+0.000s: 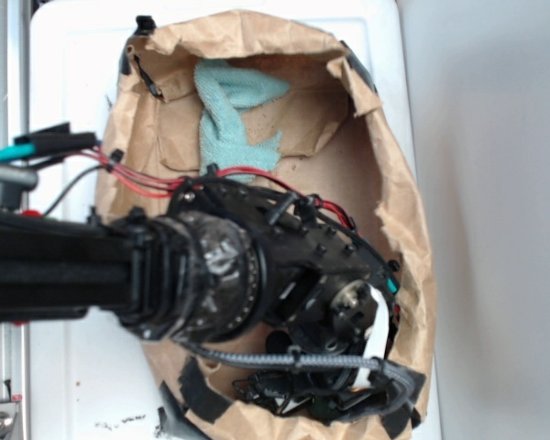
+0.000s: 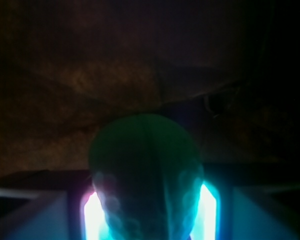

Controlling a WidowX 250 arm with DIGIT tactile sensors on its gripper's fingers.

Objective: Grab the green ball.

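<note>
Exterior view was bright, evenly lit from above; white worktop (image 1: 73, 92) nearly blown out, little texture left. Soft shadow lay inside paper bag (image 1: 403, 183), deeper at lower rim. Arm (image 1: 64, 266) nearest my camera read soft, slightly out of focus, glossy highlights on black joint. Overall picture was low-res, mildly grainy.

Wrist view was very dim, mostly brown-black murk. Green ball (image 2: 145, 165) sat too close to lens, blurred, edges smeared. Two hot cyan-white glare strips flared at bottom beside it, pink fringing. Top corners fell to near-black.
</note>
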